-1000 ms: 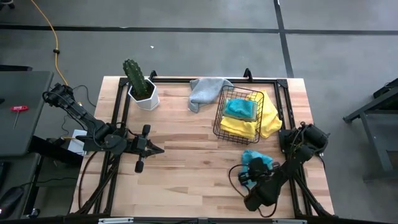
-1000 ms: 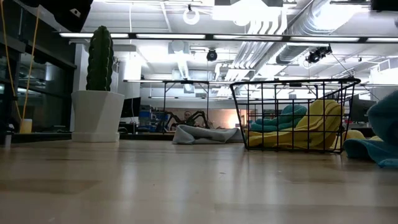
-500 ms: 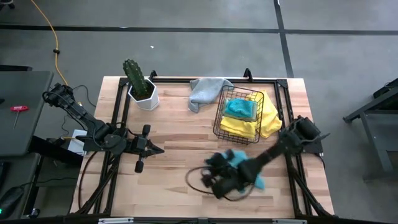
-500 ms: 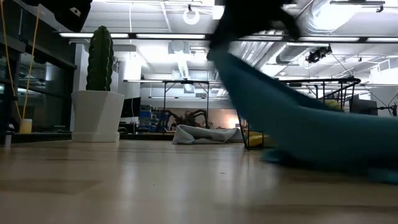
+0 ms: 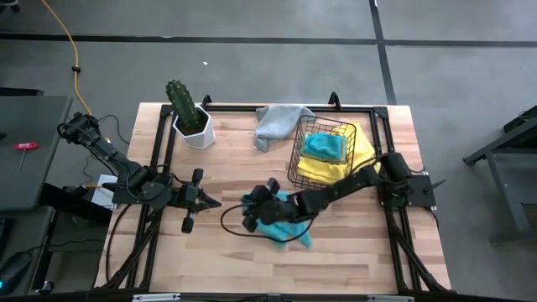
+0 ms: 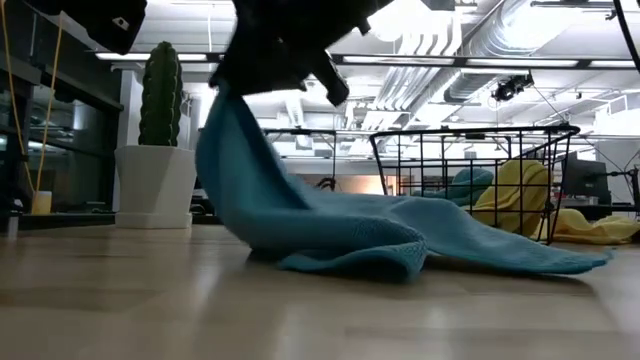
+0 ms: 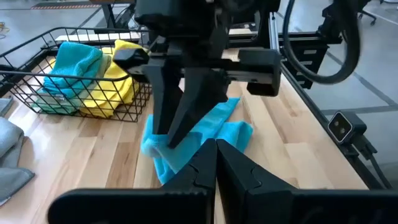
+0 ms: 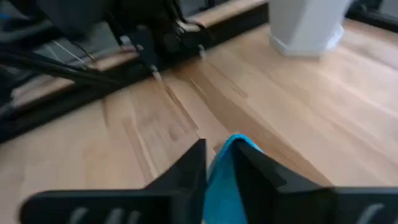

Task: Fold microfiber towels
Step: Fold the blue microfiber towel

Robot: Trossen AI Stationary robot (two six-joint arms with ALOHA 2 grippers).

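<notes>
Right gripper (image 5: 249,212) has its fingers pinched on a corner of the teal towel (image 5: 281,228), lifting it above the table (image 5: 226,168) while the rest trails flat.

Both arms are matte black, jointed tubes. The right arm (image 5: 352,183) trails a looping black cable, and each ends in a tool with two slim, tapered black fingers (image 7: 186,106).

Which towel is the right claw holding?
The teal towel spread on the bare table, pinched by the right claw; the other teal one sits in the basket.
</notes>
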